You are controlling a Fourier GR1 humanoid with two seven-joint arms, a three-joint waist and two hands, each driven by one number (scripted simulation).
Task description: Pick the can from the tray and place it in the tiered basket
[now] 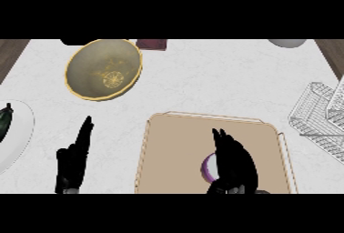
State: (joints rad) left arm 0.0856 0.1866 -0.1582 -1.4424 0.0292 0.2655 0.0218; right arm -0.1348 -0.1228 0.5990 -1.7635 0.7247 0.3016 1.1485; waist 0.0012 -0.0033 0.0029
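A purple and white can (209, 167) stands on the tan tray (181, 145) near the tray's front edge, mostly hidden behind my right hand (233, 164). That hand hangs over the can with its fingers pointing away from me and the can showing at its left side; whether the fingers wrap round it cannot be told. My left hand (74, 159) rests open on the counter left of the tray, fingers up. The white wire tiered basket (322, 116) stands at the right edge.
A gold-rimmed olive bowl (103, 68) sits at the back left. A white plate (17, 136) with a dark green vegetable (5, 119) lies at the left edge. A dark red object (152, 43) and a white object (289, 42) sit at the far edge.
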